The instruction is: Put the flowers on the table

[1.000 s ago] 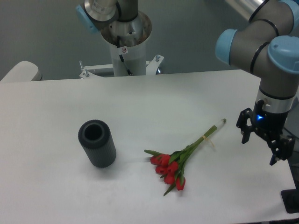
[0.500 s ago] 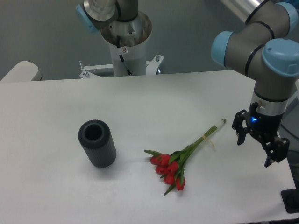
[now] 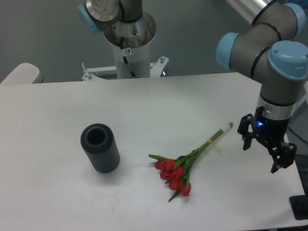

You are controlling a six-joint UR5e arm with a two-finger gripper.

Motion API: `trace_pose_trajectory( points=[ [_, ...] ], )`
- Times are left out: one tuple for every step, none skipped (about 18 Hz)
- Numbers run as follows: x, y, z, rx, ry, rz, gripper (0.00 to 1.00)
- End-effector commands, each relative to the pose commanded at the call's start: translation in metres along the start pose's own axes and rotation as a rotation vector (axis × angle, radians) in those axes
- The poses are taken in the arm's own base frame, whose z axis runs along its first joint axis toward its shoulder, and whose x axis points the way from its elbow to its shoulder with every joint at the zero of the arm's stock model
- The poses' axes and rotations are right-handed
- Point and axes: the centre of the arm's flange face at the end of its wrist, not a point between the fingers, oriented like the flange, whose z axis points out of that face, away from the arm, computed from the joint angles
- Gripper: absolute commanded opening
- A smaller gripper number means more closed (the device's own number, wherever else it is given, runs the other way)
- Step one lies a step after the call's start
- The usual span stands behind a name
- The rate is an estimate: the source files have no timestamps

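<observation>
Red tulip heads marked the near end of the flowers (image 3: pixel 185 166), which lay flat on the white tabletop (image 3: pixel 159 103), blooms toward the front edge and the long green stems running up and to the right to a pale cut tip. Nothing held the bunch; it rested on the surface by its own weight, well apart from the dark grey ribbed cylinder (image 3: pixel 99 147) that stood upright to its left with its open mouth showing.

To the right of the stem tips hung the gripper (image 3: pixel 262 149), carried on the grey and blue arm (image 3: pixel 269 57) that came in from the upper right. Its jaws stood apart with nothing between them, and a small blue light glowed on the wrist above. The gripper was near the stem end but not touching it, and whether its tips were just above the surface or higher could not be told from this view.

Judged from how things lay, the placing itself looked done: the flowers were down and free of the jaws. The step in hand seemed to be the clearing away after release. The next move would call for lifting the arm up and off without brushing the stem tips, since the light bunch could easily be swept or rolled.
</observation>
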Motion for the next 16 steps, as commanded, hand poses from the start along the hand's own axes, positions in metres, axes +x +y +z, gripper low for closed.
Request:
trace_pose_trajectory(
  points=[
    [0.0001, -0.0011, 0.0001, 0.001, 0.0, 0.001, 1.0],
    [0.0, 0.0, 0.0, 0.0, 0.0, 0.0, 1.0],
    [0.0001, -0.0009, 0.0013, 0.001, 0.002, 0.001, 1.0],
    [0.0, 0.0, 0.0, 0.0, 0.0, 0.0, 1.0],
    [0.0, 0.0, 0.0, 0.0, 0.0, 0.002, 1.0],
    [0.0, 0.0, 0.0, 0.0, 0.0, 0.002, 1.0],
    [-0.0004, -0.0001, -0.0007, 0.0, -0.001, 0.002, 1.0],
    [-0.0004, -0.0001, -0.0007, 0.0, -0.001, 0.002, 1.0],
    [-0.0004, -0.0001, -0.0007, 0.0, -0.001, 0.002, 1.0],
    [-0.0004, -0.0001, -0.0007, 0.0, -0.001, 0.002, 1.0],
    [-0.0004, -0.0001, -0.0007, 0.0, -0.001, 0.002, 1.0],
    [-0.0004, 0.0001, -0.0007, -0.002, -0.001, 0.0, 1.0],
    [0.0002, -0.0004, 0.0001, -0.007, 0.001, 0.003, 1.0],
    [0.0003, 0.0008, 0.0001, -0.019, 0.003, 0.003, 1.0],
    [0.0001, -0.0013, -0.0002, -0.02, 0.002, 0.006, 1.0],
    [0.0003, -0.0034, 0.0, -0.02, 0.002, 0.007, 1.0]
  ],
)
